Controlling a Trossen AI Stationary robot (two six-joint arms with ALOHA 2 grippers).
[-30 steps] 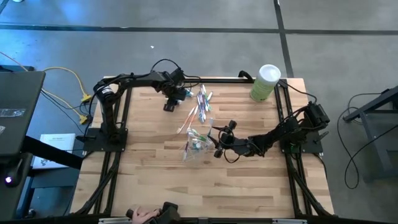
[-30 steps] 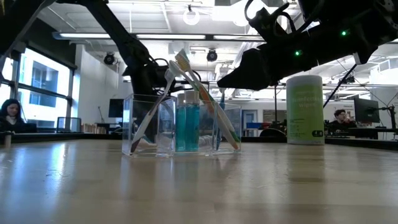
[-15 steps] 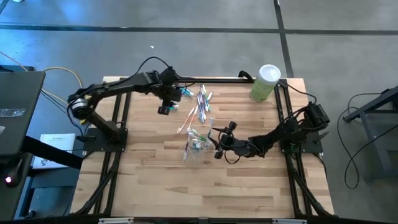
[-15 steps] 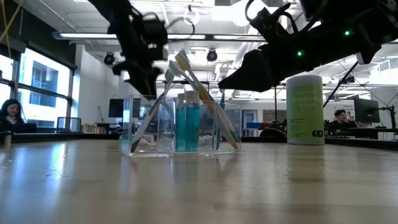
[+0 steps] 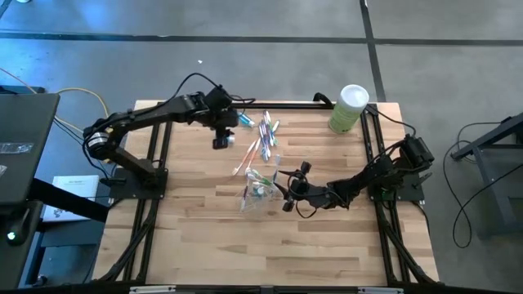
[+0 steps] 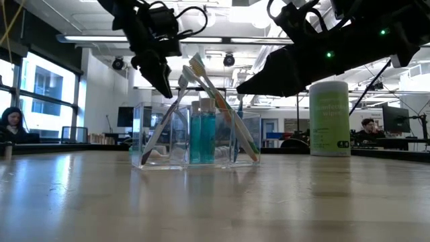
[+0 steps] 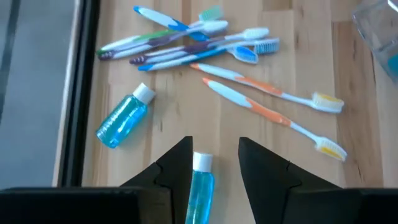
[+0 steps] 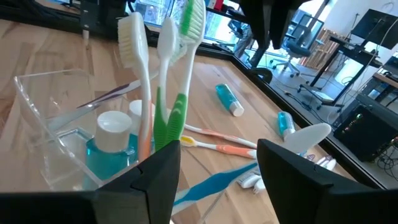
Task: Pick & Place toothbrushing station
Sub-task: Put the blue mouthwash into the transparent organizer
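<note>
A clear compartmented organizer (image 5: 260, 192) stands at the table's middle. It holds upright teal tubes (image 6: 201, 138) and leaning toothbrushes (image 8: 180, 74). Loose toothbrushes (image 7: 186, 40) and two teal tubes (image 7: 123, 117) lie near the far edge. My left gripper (image 7: 214, 146) is open, raised over one tube (image 7: 200, 186), its fingers apart on either side. My right gripper (image 8: 217, 146) is open at the organizer's right side, and a blue-and-white toothbrush (image 8: 214, 182) crosses the gap between its fingers. I see no separate small cup. My right gripper's fingers stand wide apart around the blue-and-white toothbrush's handle (image 8: 205, 186); I cannot tell whether either finger touches it. My left gripper touches nothing.
A light-green canister with a white lid (image 5: 350, 108) stands at the far right corner. Two orange-handled toothbrushes (image 7: 273, 102) lie between the loose pile and the organizer. Bare wood lies toward the near edge (image 5: 270, 253). People sit in the room beyond (image 6: 10, 124).
My left gripper has risen from low behind the organizer to well above the table, and its arm has swung out toward the table's left. My right gripper and the organizer have kept still.
</note>
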